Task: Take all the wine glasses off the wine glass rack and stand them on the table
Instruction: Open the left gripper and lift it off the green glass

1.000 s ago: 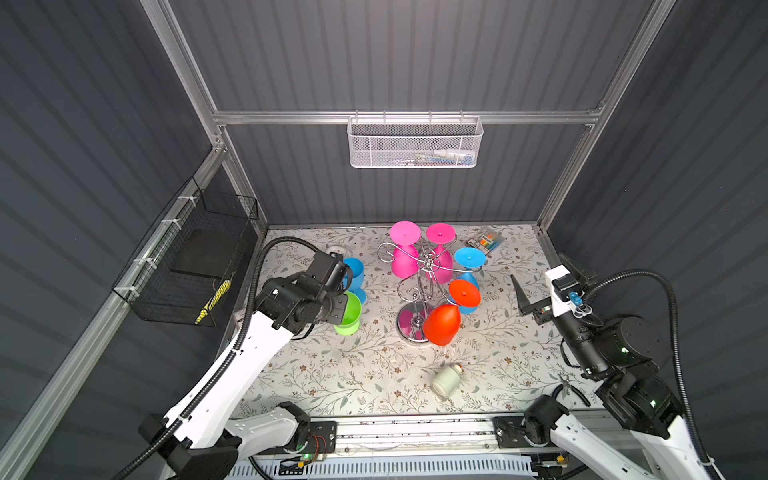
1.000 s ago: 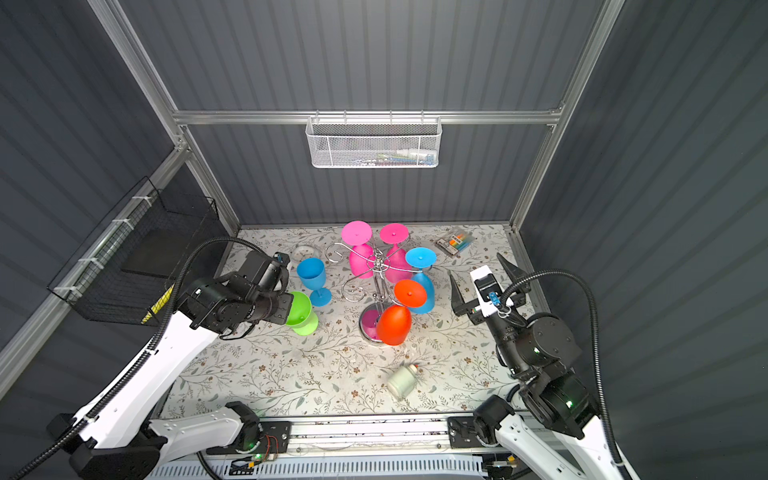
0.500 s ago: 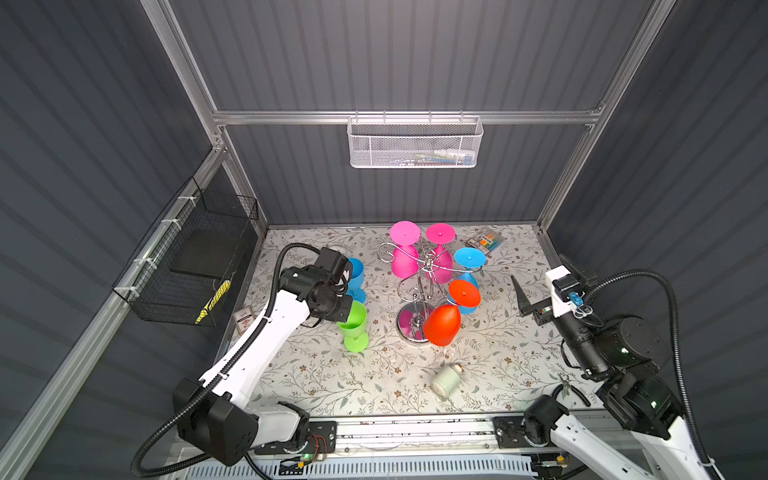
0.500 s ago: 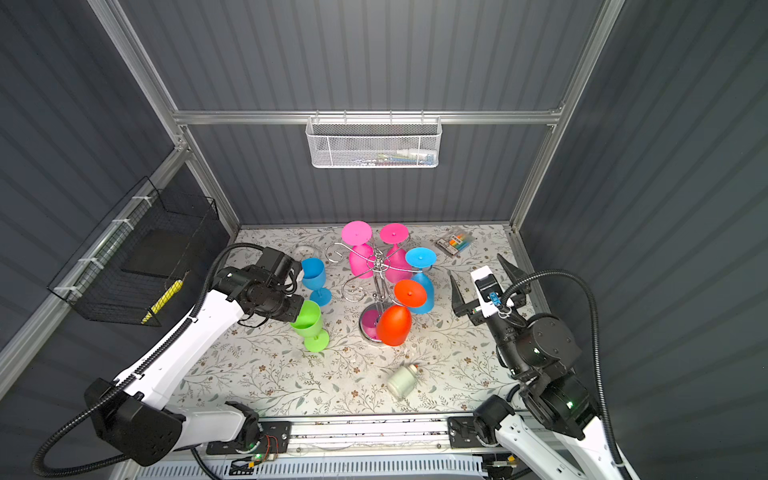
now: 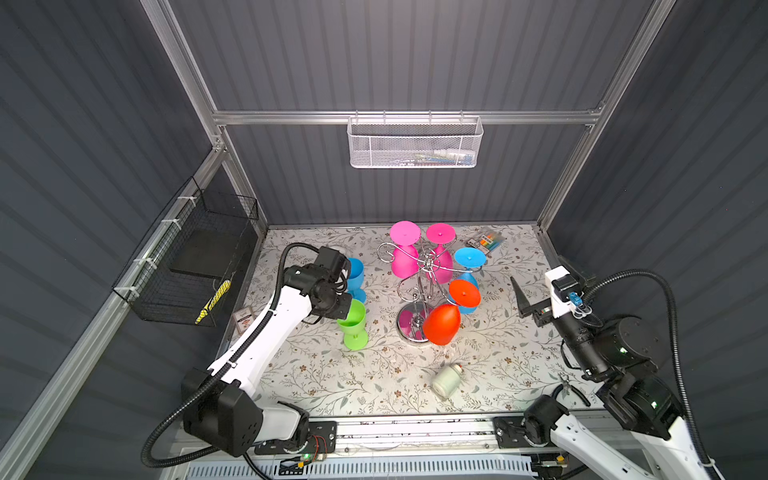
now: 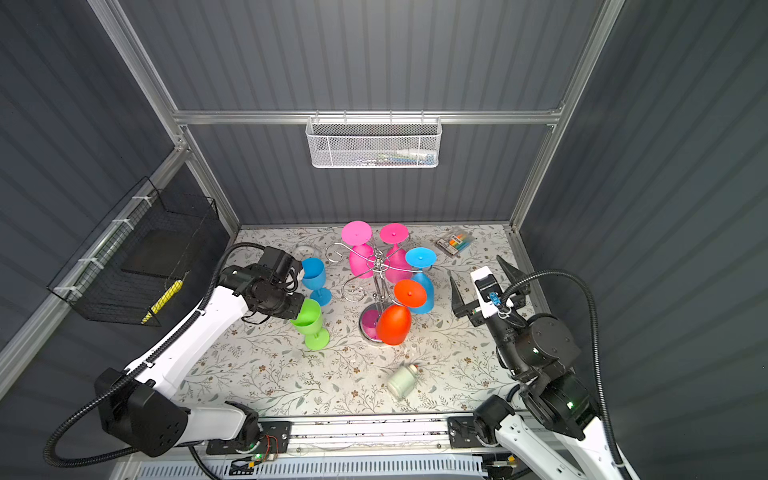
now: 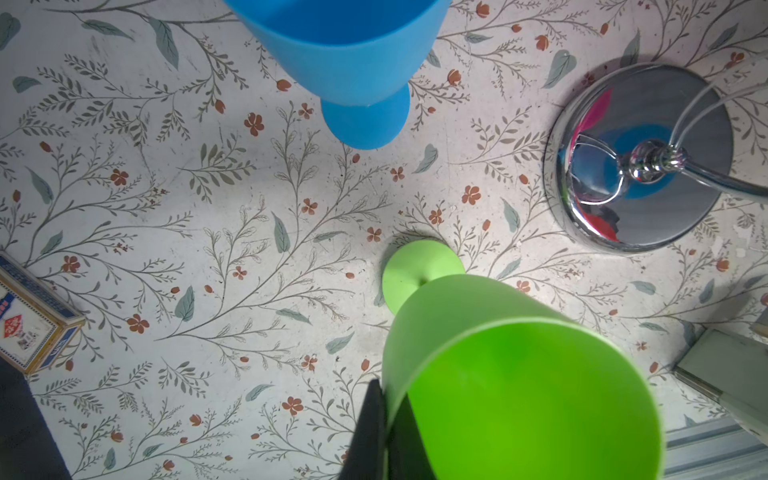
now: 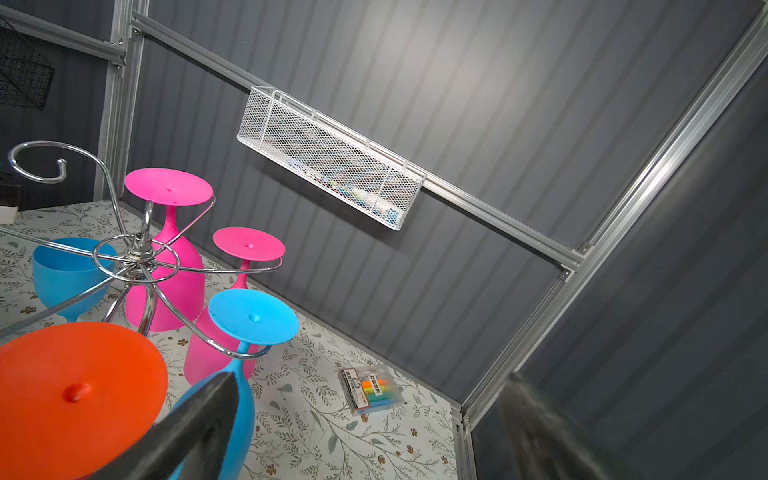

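While the left pincer (image 5: pixel 341 311) is pinched tight on the rim of the green glass (image 5: pixel 353 329), with the thin wall caught between its fingers as the left wrist view shows, that glass is clear of the rack. It stands mouth-up with its foot down at the bench (image 5: pixel 374 386), though I cannot tell whether the foot fully bears on it. By my reading the lift-off is done for this glass, and only letting go and drawing away are left. Just behind it a blue glass (image 5: pixel 355 272) stands upright on the bench, free of any grip. Both look like matte moulded plastic, with thin-walled tulip bowls on short stems and flat round feet. Further right, the rack (image 5: pixel 428 266) is bright chrome wire. It has a round mirror base (image 7: pixel 640 158) that throws back the colours above it, a slim post, and curled arms fanning from a hub. Two arms on its left side are bare. Four arms carry glasses hung bowl-down by their feet: a pink glass (image 5: pixel 403 264), a second pink glass (image 5: pixel 444 262), a hung blue glass (image 5: pixel 469 258) and, nearest the front, an orange glass (image 5: pixel 442 324). If every glass must come off, those four are left. At the far right the right pincer (image 6: pixel 476 269) is spread wide and empty, near the rack but touching nothing.
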### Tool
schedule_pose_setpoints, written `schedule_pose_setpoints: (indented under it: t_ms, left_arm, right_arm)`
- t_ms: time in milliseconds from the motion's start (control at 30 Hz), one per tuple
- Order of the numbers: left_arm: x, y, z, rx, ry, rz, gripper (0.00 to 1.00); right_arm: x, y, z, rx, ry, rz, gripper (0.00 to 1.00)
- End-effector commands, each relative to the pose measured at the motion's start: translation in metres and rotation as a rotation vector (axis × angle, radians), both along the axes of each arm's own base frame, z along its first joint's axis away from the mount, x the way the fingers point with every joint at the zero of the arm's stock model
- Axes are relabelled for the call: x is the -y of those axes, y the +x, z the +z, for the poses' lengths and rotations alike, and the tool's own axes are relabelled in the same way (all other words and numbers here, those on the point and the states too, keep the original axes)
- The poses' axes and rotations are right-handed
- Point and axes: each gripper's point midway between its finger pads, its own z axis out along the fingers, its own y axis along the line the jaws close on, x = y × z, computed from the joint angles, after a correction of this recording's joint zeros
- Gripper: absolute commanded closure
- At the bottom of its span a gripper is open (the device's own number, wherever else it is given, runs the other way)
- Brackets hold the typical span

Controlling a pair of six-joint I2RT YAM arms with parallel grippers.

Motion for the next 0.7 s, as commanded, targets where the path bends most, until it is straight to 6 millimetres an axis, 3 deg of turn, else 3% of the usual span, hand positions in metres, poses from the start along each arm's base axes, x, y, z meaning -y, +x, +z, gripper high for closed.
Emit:
schedule_pose_setpoints:
  t_ms: [0,433,667]
  left_arm:
    - [-0.0009,0.0007,-0.0071,-0.015,0.002,-0.011,1.00]
    - [-0.0049,-0.0013,-0.0137,-0.021,0.015,-0.004,0.99]
    - [-0.0054,-0.0016,-0.0113,-0.013,0.009,0.005,0.81]
  right_arm:
    - [0.0013,0.0002,-0.0022,-0.007,0.010,-0.008,0.01]
    - [0.0014,0.0012,-0.0048,-0.014,0.009,-0.011,0.01]
    - [0.0014,0.0008,-0.0046,-0.014,0.011,-0.010,0.01]
